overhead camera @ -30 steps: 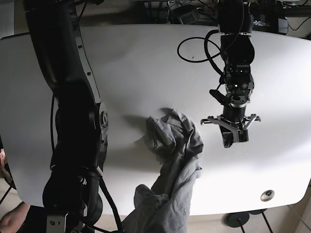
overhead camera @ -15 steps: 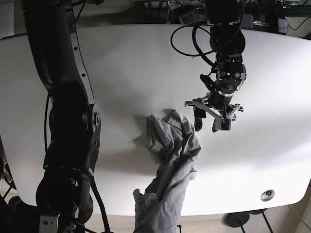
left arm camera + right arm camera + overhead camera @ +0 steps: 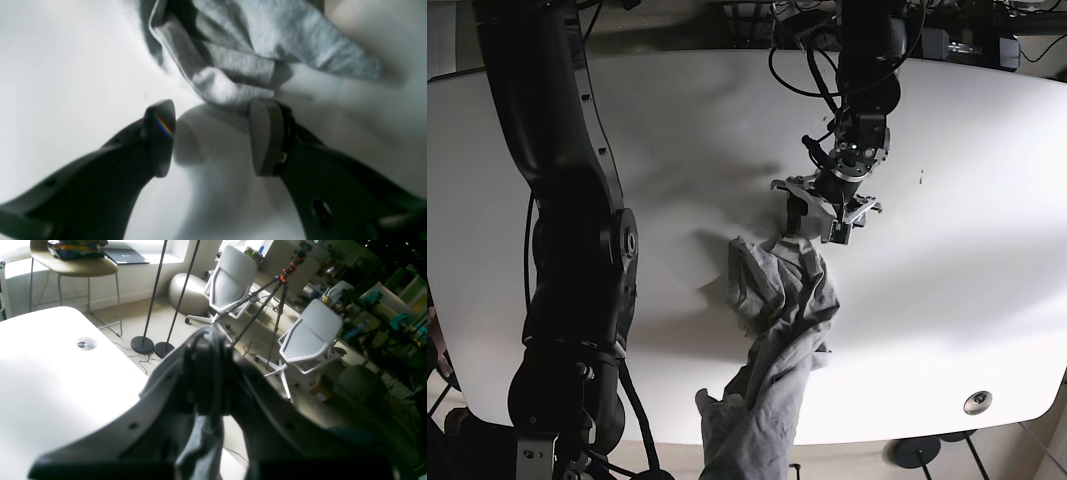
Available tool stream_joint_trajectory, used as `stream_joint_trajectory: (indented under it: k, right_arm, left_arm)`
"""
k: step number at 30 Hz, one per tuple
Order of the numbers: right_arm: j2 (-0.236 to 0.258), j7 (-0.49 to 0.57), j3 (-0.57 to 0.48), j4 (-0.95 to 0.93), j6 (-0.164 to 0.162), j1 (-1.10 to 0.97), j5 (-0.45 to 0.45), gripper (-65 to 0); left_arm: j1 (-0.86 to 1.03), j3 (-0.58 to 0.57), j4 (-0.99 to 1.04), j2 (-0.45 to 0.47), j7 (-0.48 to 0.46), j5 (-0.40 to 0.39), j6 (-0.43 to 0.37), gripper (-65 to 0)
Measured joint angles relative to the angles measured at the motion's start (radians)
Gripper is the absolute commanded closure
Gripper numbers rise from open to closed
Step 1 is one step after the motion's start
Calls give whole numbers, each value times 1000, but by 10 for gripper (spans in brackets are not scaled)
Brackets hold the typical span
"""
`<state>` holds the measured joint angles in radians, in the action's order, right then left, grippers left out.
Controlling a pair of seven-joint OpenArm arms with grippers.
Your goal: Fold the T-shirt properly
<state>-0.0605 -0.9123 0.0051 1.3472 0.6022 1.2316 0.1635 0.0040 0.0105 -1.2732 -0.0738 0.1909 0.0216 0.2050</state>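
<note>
The grey T-shirt lies crumpled on the white table, and its near part is held up high by my right gripper. My left gripper is open, low over the shirt's far edge. In the left wrist view the gripper straddles bare table, and the shirt's folded hem lies just past the fingertips. My right gripper is shut on grey shirt fabric beyond the table's edge. In the base view the right arm shows, but not its fingers.
A round cable grommet sits near the front right table corner; it also shows in the right wrist view. Black cables loop beside the left arm. Office chairs, a tripod and lamp stands stand on the floor beyond.
My left gripper has moved left and farther back, from bare table right of the shirt to the shirt's far edge. The held-up part of the shirt has shifted slightly.
</note>
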Motion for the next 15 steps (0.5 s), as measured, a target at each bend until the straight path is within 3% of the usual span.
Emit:
stream_joint_trajectory:
  k: [9,15]
  right_arm:
    - [-3,0,0,0,-2,0,0,-19]
    - [-3,0,0,0,-2,0,0,-19]
  left_arm:
    - [-90,-53,125,-50,-20,0,-9,-328]
    - [-18,-118,-5,-59,50,5,-1,-329]
